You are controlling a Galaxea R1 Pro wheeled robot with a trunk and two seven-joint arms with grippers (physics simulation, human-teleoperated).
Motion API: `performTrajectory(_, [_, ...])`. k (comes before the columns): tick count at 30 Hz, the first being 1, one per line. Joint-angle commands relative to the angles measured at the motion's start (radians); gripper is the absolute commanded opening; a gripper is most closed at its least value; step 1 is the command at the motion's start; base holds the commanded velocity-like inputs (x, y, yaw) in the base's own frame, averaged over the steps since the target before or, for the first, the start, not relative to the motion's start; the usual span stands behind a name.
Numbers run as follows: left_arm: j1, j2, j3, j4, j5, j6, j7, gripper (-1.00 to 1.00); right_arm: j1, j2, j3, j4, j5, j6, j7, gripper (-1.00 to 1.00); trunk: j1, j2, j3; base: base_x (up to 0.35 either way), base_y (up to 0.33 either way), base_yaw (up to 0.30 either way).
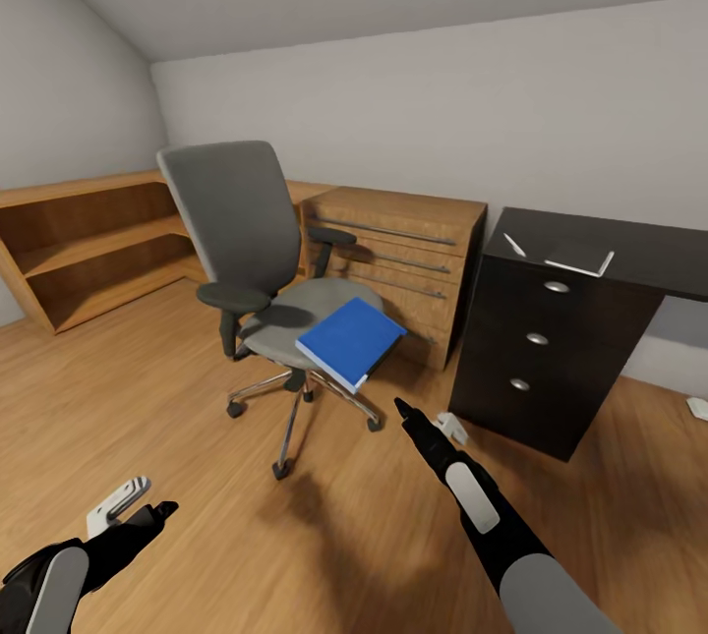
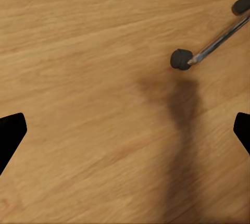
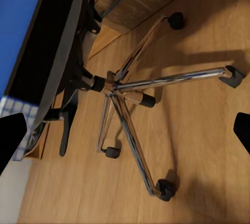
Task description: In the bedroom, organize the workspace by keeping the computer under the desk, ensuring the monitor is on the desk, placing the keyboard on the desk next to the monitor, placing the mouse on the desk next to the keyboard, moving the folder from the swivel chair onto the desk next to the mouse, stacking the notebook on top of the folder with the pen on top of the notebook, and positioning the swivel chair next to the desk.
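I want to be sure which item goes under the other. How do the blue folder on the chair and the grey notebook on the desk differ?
The folder is bright blue; the notebook is grey with white edges. The folder looks larger than the notebook. The folder lies on the swivel chair seat, overhanging its front edge; the notebook lies on the desk, above the drawers. Both are flat, rectangular and closed.

I can't read any writing, label, brand or number anywhere here; the blue folder on the swivel chair has a plain cover, and the desk drawer fronts beside that chair are unmarked
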Motion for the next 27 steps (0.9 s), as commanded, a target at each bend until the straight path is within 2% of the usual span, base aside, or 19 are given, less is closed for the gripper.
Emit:
performTrajectory(1, [-0.001, 0.000, 0.000, -0.001, 0.010, 0.003, 0.009, 1.00, 0.000, 0.000, 0.000, 0.000, -0.009, 0.003, 0.002, 1.00, 0.000, 0.000, -0.001, 0.110, 0.000, 0.000])
performTrajectory(11, [-0.001, 0.000, 0.000, -0.001, 0.010, 0.004, 0.009, 1.00, 0.000, 0.000, 0.000, 0.000, -0.012, 0.003, 0.004, 1.00, 0.000, 0.000, -0.001, 0.207, 0.000, 0.000])
performTrajectory(19, [-0.001, 0.001, 0.000, -0.001, 0.011, 0.006, 0.010, 1.00, 0.000, 0.001, 0.002, 0.000, -0.013, 0.003, 0.021, 1.00, 0.000, 0.000, -0.001, 0.044, 0.000, 0.000])
performTrajectory(27, [-0.001, 0.001, 0.000, -0.001, 0.011, 0.005, 0.010, 1.00, 0.000, 0.004, 0.006, 0.002, -0.012, 0.004, 0.080, 1.00, 0.000, 0.000, -0.001, 0.004, 0.000, 0.000])
